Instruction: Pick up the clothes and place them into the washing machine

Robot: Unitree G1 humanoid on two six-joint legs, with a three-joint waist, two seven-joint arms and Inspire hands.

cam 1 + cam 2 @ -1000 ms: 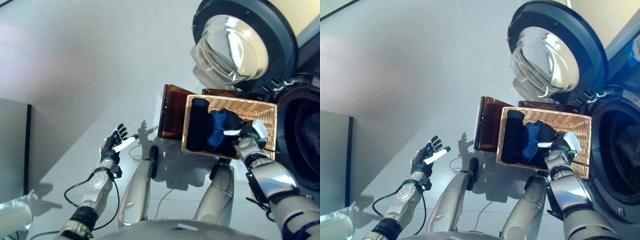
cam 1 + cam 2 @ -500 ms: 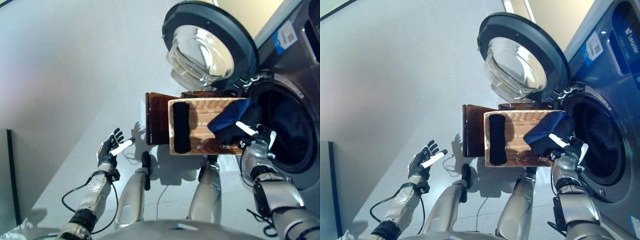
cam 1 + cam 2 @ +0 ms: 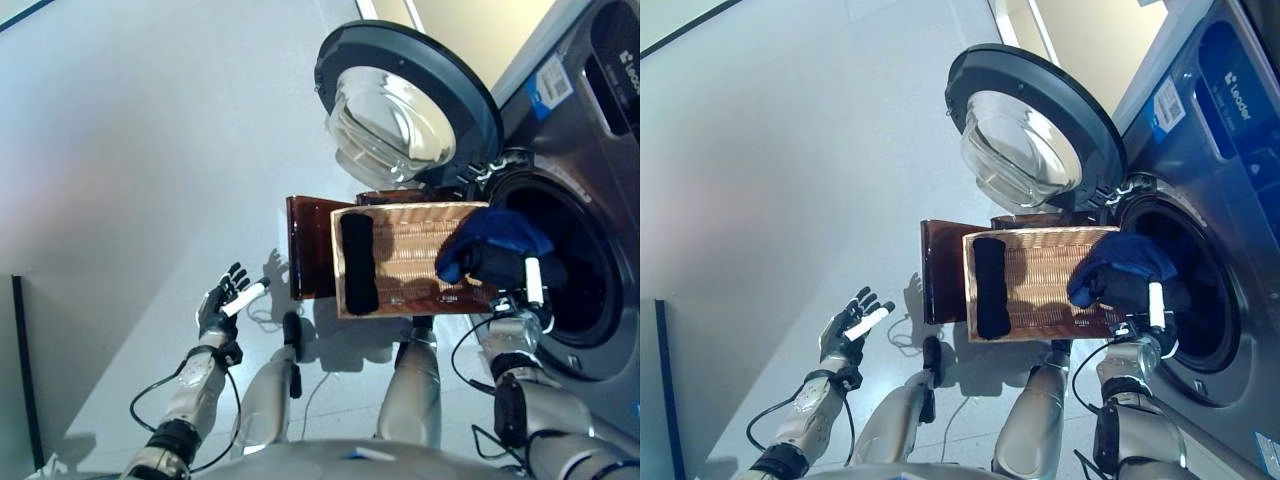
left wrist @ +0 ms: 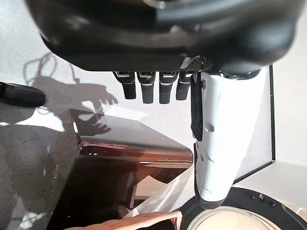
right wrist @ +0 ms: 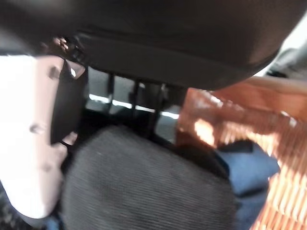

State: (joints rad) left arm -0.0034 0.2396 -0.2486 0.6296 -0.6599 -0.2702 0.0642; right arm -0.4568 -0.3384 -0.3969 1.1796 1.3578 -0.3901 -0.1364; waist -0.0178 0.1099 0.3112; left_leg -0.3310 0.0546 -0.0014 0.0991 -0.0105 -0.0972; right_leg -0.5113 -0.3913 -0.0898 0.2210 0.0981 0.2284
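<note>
The step in hand is the transfer stage. The right hand [image 3: 522, 292], at the centre right of the frame, is clamping a bundle of blue and dark clothes [image 3: 497, 243] with fingers and thumb curled round the fabric; the right wrist view is showing dark ribbed cloth pressed against the palm. The bundle is hanging over the right end of the wicker basket [image 3: 405, 262], just at the rim of the washing machine opening [image 3: 577, 265]. The machine door [image 3: 402, 104] is standing wide open at upper centre.

A rolled black garment [image 3: 358, 263] is lying at the left end of the basket, not yet collected.

The left hand [image 3: 225, 302], at lower left, is hanging idle over the floor with fingers spread apart and holding nothing.

The next move likely calls for carrying the bundle further right, past the rim and into the drum, before releasing it. Trailing fabric could catch on the basket edge.
</note>
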